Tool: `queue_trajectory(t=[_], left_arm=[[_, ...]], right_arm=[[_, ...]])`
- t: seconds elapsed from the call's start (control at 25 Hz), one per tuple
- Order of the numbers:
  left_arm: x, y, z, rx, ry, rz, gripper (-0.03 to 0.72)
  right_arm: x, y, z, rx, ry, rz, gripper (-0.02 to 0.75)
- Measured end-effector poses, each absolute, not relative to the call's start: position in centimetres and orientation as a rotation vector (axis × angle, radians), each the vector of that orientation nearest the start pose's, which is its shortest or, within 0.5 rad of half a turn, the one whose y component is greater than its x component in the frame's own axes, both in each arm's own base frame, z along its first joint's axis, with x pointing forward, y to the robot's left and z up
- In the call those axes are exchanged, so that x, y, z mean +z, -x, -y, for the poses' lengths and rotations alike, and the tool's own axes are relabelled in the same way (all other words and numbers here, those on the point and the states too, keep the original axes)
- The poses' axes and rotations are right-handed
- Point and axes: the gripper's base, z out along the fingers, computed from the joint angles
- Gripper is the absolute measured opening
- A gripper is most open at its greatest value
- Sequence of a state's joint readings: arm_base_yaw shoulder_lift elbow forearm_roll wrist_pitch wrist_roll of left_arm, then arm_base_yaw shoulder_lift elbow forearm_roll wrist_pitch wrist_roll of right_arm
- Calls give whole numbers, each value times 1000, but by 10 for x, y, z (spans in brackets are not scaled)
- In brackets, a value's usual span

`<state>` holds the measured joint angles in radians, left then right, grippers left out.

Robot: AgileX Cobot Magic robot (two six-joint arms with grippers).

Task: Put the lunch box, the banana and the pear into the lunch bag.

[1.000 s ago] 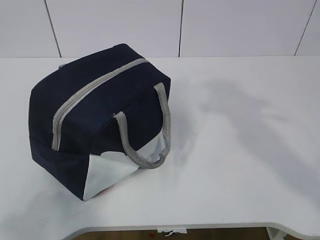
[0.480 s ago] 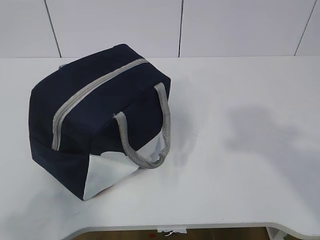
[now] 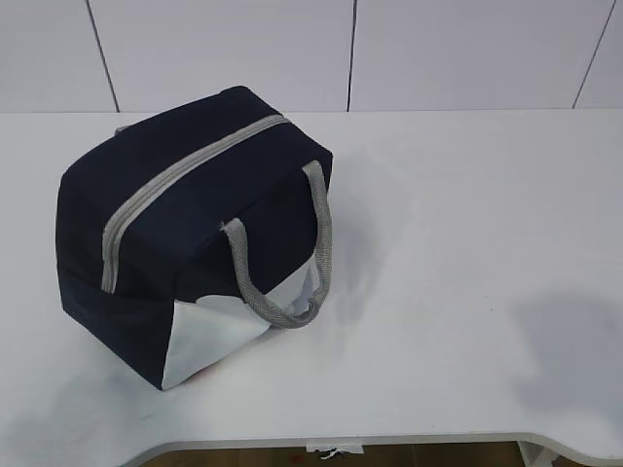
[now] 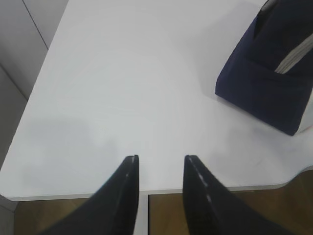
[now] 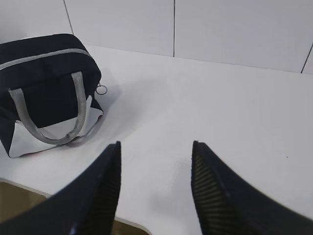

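Note:
The navy lunch bag (image 3: 185,229) stands on the white table at the left with its grey zipper (image 3: 185,175) closed and a grey handle (image 3: 282,253) hanging down its side. The bag shows again in the right wrist view (image 5: 44,73) and at the right edge of the left wrist view (image 4: 274,73). The lunch box, the banana and the pear are out of view. My left gripper (image 4: 161,157) hangs open over the table's front edge, well left of the bag. My right gripper (image 5: 155,143) is open and empty above bare table to the right of the bag. Neither arm appears in the exterior view.
The table's front edge (image 3: 389,443) curves in at both corners. A white panelled wall (image 3: 350,53) stands behind the table. A metal ring pull (image 5: 101,89) dangles at the bag's far end.
A shadow on the table's right half has slid toward the front right corner. The bag has not moved.

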<state>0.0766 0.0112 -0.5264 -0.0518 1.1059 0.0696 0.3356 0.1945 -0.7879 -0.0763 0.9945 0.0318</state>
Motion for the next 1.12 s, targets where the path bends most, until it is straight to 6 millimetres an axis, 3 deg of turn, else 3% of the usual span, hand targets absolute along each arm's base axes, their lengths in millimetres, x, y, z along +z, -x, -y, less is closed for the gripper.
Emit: queue_trajectory(t=[0.32, 0.68, 0.92, 1.12], left_arm=[[281, 8, 5, 27, 3, -2073, 239], [281, 8, 5, 26, 5, -2075, 239], [281, 8, 5, 26, 5, -2075, 239], [281, 8, 5, 27, 5, -2075, 239]], right_arm=[[325, 31, 17, 164, 279, -1857, 356], [299, 31, 19, 101, 336, -2057, 356], [275, 21, 13, 93, 403, -2141, 356], [272, 19, 11, 88, 433, -2142, 356]])
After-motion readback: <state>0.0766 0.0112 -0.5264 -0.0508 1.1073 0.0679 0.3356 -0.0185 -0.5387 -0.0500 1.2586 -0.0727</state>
